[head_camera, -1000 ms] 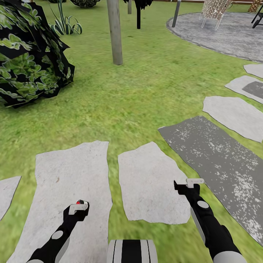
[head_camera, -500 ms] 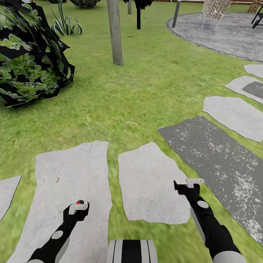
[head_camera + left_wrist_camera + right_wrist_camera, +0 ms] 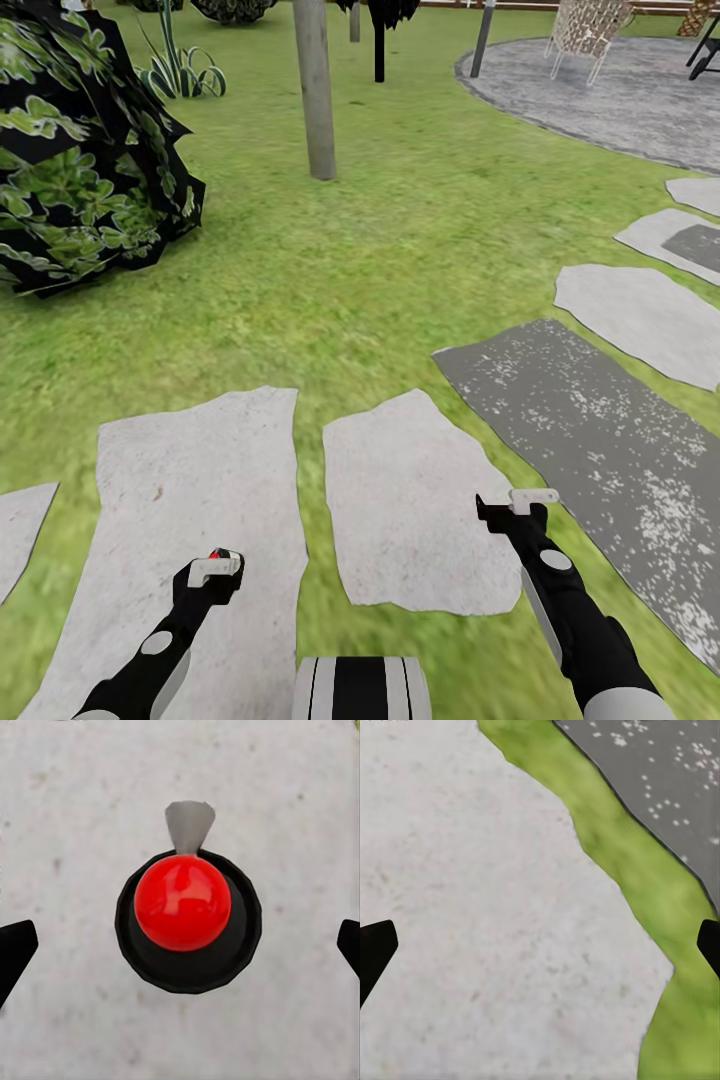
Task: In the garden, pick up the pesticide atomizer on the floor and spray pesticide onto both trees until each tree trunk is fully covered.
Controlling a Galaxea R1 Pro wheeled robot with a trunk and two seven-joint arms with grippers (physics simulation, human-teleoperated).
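The left gripper [image 3: 213, 568] hangs low over a pale paving stone [image 3: 190, 500] at about seven o'clock in the head view, with a speck of red showing at its tip. In the left wrist view the pesticide atomizer [image 3: 187, 919] stands upright on that stone, seen straight down: a glossy red top on a round black body, a grey nozzle poking out from one side. The dark fingers [image 3: 15, 952] sit well apart at both edges of that view, spread wide and clear of the bottle, so the bottle lies between them but is not grasped. The right gripper [image 3: 520, 500] hovers at about five o'clock over a second pale stone [image 3: 405, 500], its fingers [image 3: 373, 949] likewise spread wide with nothing between them; a strip of grass [image 3: 660, 892] and a darker speckled slab [image 3: 590, 430] lie just beside it. A grey-beige tree trunk [image 3: 314, 90] rises from the lawn at about twelve o'clock, well apart from both arms. A dark leafy bush [image 3: 80, 150] fills the ten o'clock corner, and a round paved patio [image 3: 620, 90] with a lattice chair [image 3: 590, 25] lies at about one o'clock.
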